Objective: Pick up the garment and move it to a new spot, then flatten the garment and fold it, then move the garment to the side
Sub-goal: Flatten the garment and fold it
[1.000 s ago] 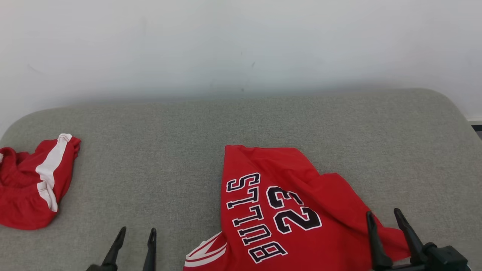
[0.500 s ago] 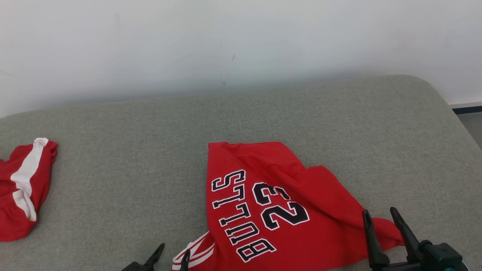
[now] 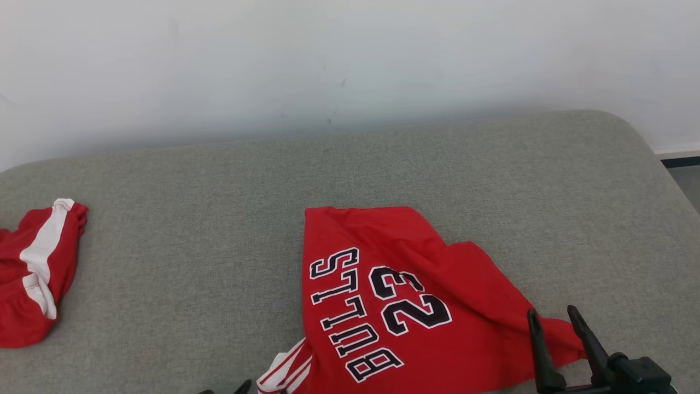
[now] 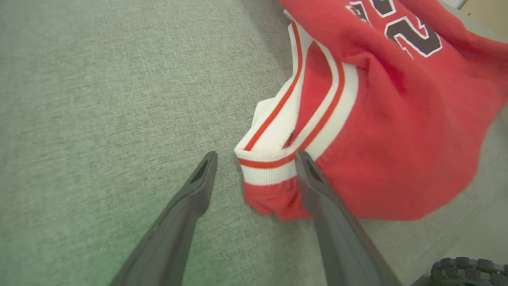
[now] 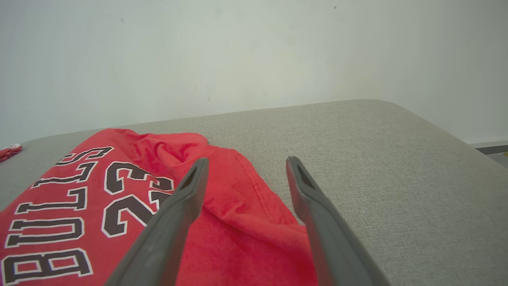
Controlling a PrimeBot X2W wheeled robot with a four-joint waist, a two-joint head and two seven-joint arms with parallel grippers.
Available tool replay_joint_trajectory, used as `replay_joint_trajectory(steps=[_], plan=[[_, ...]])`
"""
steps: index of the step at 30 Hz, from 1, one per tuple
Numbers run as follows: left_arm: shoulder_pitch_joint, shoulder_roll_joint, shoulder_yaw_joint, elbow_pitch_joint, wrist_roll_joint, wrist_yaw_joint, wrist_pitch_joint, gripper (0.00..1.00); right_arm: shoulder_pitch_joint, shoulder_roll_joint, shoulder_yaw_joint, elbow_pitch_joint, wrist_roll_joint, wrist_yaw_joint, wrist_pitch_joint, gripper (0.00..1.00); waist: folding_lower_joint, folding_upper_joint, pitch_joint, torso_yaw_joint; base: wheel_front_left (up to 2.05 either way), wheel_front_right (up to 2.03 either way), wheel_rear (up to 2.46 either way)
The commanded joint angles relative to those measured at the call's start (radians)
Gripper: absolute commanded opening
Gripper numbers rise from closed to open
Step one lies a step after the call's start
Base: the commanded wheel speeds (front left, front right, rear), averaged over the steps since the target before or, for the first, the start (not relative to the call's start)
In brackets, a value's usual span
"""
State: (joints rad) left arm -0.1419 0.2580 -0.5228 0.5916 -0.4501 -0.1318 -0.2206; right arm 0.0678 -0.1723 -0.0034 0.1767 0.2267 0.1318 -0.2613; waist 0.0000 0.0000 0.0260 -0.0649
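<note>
Found left gripper (image 4: 256,159) w/ fingers apart, straddling the striped trim (image 4: 278,159) at the near-left corner of the red jersey (image 3: 404,284). Contact w/ cloth not confirmable. Found right gripper (image 3: 551,313) likewise spread, poised over the near-right corner. No grip on anything at either. Located jersey on the grey cushion (image 3: 219,219), right of centre, close to the near edge, rumpled, lettering sideways.

Risks (judgement, not observation), near to far:
1. Trim doubled on itself btwn left fingers. Apt to pinch both layers, or only the top one, and so lift w/ the fold locked in and spoil flattening.
2. Corner close to cushion's near edge, w/ dark knobbly object (image 4: 464,272) (poss. a wheel) just beyond. Poss. to drag cloth over the edge and snag.
3. Raised ridge of fabric btwn right fingers. Closing there apt to take a mid-cloth fold, not the hem, giving an uneven, twisted lift.
4. Soft, slack knit. Expected to sag and slip from narrow tips.

Surroundings:
- Noted second red garment (image 3: 33,273) w/ white stripe, bunched at far left, well apart from jersey. Limits room that side for the final move aside.
- Bare cushion beyond and to the right. No obstruction seen to a new spot there.
- Noted pale wall (image 3: 328,54) behind far edge and floor strip (image 3: 678,158) at far right, marking cushion's end.
</note>
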Motion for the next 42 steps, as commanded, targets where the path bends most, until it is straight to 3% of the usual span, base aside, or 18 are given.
replay_joint_trajectory(steps=[1, 4, 5, 6, 8, 15, 23, 28, 35, 36, 37, 38, 42], plan=[[-0.017, -0.003, -0.02, 0.006, -0.019, 0.002, 0.011, 1.0, 0.003, 0.005, 0.004, 0.003, -0.007, -0.002, -0.005, 1.0, 0.0, 0.0, -0.001, -0.001, 0.0, 0.0, 0.0], [-0.036, -0.005, -0.043, 0.025, -0.048, 0.002, 0.03, 1.0, 0.0, 0.002, 0.007, 0.005, -0.005, -0.002, -0.005, 1.0, 0.0, 0.0, -0.001, -0.007, 0.0, 0.0, 0.0], [-0.039, -0.007, -0.053, 0.033, -0.057, 0.002, 0.043, 0.88, 0.0, 0.001, 0.008, 0.005, -0.005, -0.002, -0.005, 1.0, 0.0, 0.0, -0.001, -0.01, 0.0, 0.0, 0.0], [-0.044, -0.006, -0.06, 0.041, -0.065, 0.002, 0.05, 0.44, 0.0, -0.001, 0.008, 0.005, -0.005, -0.002, -0.005, 1.0, 0.0, 0.0, -0.002, -0.013, 0.0, 0.0, 0.0], [-0.056, 0.001, -0.073, 0.052, -0.06, 0.002, 0.048, 0.0, -0.001, -0.003, 0.003, 0.002, -0.007, -0.002, -0.005, 1.0, 0.0, 0.0, -0.002, -0.02, 0.0, 0.0, 0.0], [-0.085, 0.024, -0.029, 0.004, -0.037, 0.056, -0.024, 0.0, 0.018, -0.002, -0.014, -0.006, -0.011, -0.002, -0.005, 1.0, 0.0, 0.0, -0.005, -0.015, 0.0, 0.0, 0.0], [-0.062, 0.08, 0.032, -0.185, -0.006, 0.133, -0.043, 0.0, 0.017, 0.013, -0.018, -0.008, -0.017, -0.002, -0.005, 1.0, 0.0, 0.0, -0.008, 0.027, 0.0, 0.0, 0.0], [0.008, 0.117, 0.074, -0.281, -0.024, 0.205, -0.023, 0.0, 0.012, 0.022, -0.022, -0.011, -0.019, -0.002, -0.005, 1.0, 0.0, 0.0, -0.003, 0.043, 0.0, 0.0, 0.0], [0.105, 0.129, 0.089, -0.344, -0.073, 0.246, 0.048, 0.0, 0.012, 0.032, -0.021, -0.007, -0.016, -0.002, -0.005, 1.0, 0.0, 0.0, 0.007, 0.054, 0.0, 0.0, 0.0], [0.114, 0.134, 0.086, -0.343, -0.072, 0.246, 0.057, 0.08, 0.01, 0.033, -0.02, -0.006, -0.016, -0.002, -0.005, 1.0, 0.0, 0.0, 0.009, 0.055, 0.0, 0.0, 0.0], [0.116, 0.138, 0.087, -0.346, -0.067, 0.251, 0.053, 0.72, 0.008, 0.035, -0.019, -0.006, -0.017, -0.002, -0.005, 1.0, 0.0, 0.0, 0.01, 0.055, 0.0, 0.0, 0.0], [0.118, 0.139, 0.092, -0.351, -0.061, 0.264, 0.042, 1.0, 0.004, 0.034, -0.017, -0.004, -0.016, -0.002, -0.005, 1.0, 0.0, 0.0, 0.012, 0.055, 0.0, 0.0, 0.0], [0.095, 0.154, 0.118, -0.389, -0.049, 0.283, 0.011, 1.0, 0.002, 0.03, -0.019, -0.004, -0.014, -0.002, -0.005, 1.0, 0.0, 0.0, 0.015, 0.053, 0.0, 0.0, 0.0]])
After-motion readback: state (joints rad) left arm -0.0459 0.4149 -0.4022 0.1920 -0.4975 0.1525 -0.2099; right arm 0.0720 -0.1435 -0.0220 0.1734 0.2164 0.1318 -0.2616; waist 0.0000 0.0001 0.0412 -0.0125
